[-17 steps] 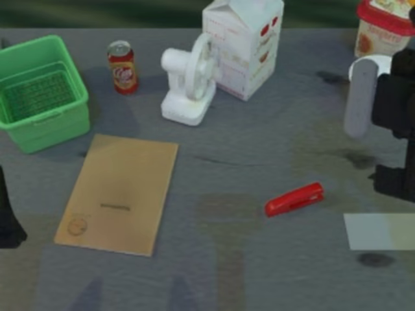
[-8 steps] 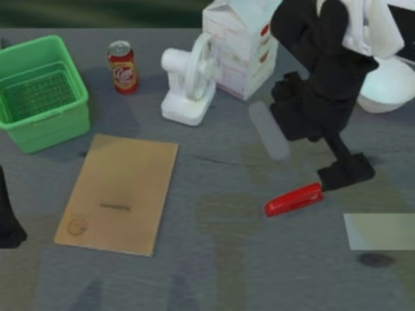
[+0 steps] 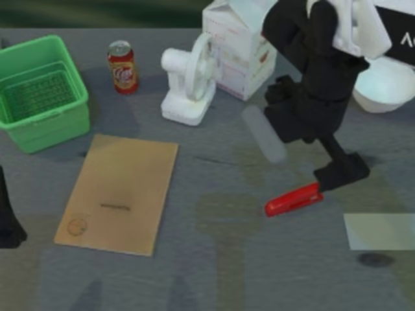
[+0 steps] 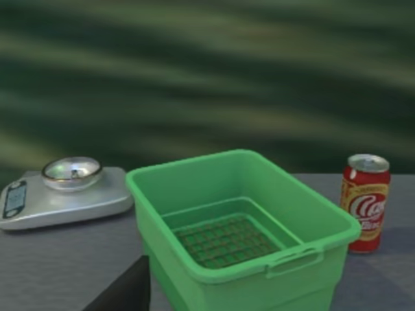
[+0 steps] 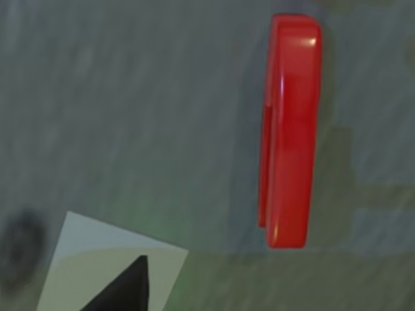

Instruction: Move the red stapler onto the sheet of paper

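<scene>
Stapler is seen lying flat on the grey table, right of centre, with its long axis running left to right and tilted slightly, and the paper lies well apart from it, nearer and at the right edge. The right gripper hangs just beyond the stapler's right end, offset to the far side and not yet around the body; whether its jaws are wide or narrow cannot be told. For a sound grasp, the gripper should be brought over the middle of the stapler's length, the jaws set across the narrow width rather than along it, and lowered so the body sits between them before closing; a grip near one end would probably let it swing. In the right wrist view the stapler lies clear of the one visible fingertip, untouched. The left gripper is parked at the left edge.
</scene>
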Tool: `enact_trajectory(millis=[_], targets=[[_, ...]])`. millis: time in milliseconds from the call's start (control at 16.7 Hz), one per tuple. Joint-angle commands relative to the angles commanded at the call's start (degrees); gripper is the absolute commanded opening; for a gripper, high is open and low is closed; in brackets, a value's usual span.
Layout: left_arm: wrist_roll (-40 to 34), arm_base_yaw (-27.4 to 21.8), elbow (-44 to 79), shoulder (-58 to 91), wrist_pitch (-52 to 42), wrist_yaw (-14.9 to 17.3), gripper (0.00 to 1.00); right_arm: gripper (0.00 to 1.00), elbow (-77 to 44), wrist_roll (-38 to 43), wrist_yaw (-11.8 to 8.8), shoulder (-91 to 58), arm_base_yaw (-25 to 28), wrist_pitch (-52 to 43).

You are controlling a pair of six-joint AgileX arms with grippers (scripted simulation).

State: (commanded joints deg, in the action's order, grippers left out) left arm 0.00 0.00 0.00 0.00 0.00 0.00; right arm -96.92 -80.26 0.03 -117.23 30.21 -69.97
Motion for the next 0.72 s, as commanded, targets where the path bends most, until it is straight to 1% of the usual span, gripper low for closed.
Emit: enact_trajectory(millis=[180,480,600,720], targets=[[0.0,0.0,0.0,0.0,0.0,0.0,1.0,1.0,3.0,0.0,0.0,-1.2,0.2,4.0],[0.0,0.0,0.0,0.0,0.0,0.0,1.0,1.0,11.4,0.2,0.0,-5.2,0.4,16.9],[0.0,0.0,0.0,0.0,0.0,0.0,1.0,1.0,13.4,0.2,0.0,-6.1,0.4,19.6],[0.0,0.0,0.0,0.0,0.0,0.0,1.0,1.0,13.7,0.2,0.0,-6.3,0.4,20.0]])
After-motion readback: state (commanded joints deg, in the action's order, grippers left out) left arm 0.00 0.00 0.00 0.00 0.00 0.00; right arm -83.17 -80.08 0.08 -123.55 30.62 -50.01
